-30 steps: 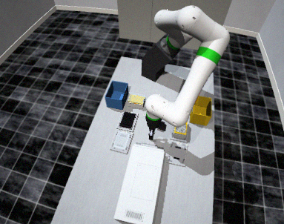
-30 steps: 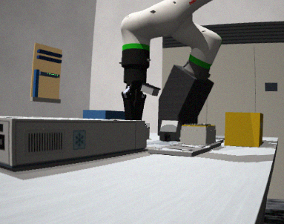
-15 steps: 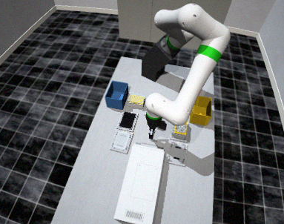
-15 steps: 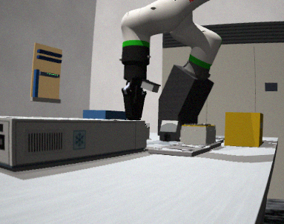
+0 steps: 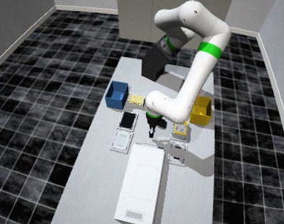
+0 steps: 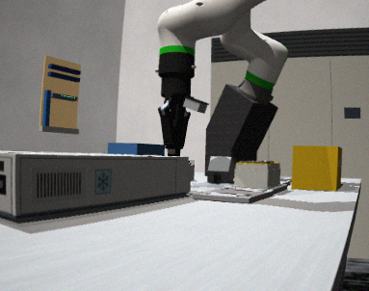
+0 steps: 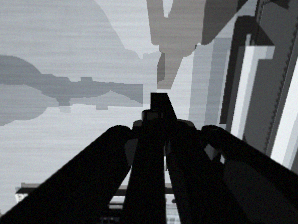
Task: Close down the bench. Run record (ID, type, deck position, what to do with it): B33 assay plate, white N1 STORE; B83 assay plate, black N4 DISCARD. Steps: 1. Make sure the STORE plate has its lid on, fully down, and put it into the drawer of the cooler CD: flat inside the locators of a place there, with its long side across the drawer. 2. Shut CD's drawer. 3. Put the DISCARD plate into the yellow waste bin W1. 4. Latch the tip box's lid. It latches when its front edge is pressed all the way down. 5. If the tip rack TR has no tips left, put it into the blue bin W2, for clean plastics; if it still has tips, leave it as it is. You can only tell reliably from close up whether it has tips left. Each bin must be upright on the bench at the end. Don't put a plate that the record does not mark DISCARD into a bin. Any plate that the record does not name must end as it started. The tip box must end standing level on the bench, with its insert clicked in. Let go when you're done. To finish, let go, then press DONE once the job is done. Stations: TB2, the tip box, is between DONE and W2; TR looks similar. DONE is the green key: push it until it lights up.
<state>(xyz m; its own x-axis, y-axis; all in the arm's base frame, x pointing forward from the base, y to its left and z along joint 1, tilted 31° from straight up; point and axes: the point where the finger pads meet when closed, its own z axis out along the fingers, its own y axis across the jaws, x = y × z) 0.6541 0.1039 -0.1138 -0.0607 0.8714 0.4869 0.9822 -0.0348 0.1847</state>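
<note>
Top view first: we see the gripper hanging point-down just beyond the far end of the cooler, its fingers pressed fully together with nothing between them. The cooler's end looks flush from above and from the side view, so we judge the drawer shut and step 2 about finished, the closed fingers having served as a pusher.

On the surface, the black plate lies to the left of the gripper, near the blue bin. Just nearer the cooler sits a white, lidded plate; we cannot tell from here whether it is one the record names. The yellow bin stands well apart on the opposite side, past a yellow-topped box; another yellow-topped box sits beside the blue bin.

We judge step 3 to be next. That calls for lifting clear of the cooler, opening the fingers, crossing to the black plate, gripping it across its narrow side, then carrying it over to the yellow bin without tipping that bin.
</note>
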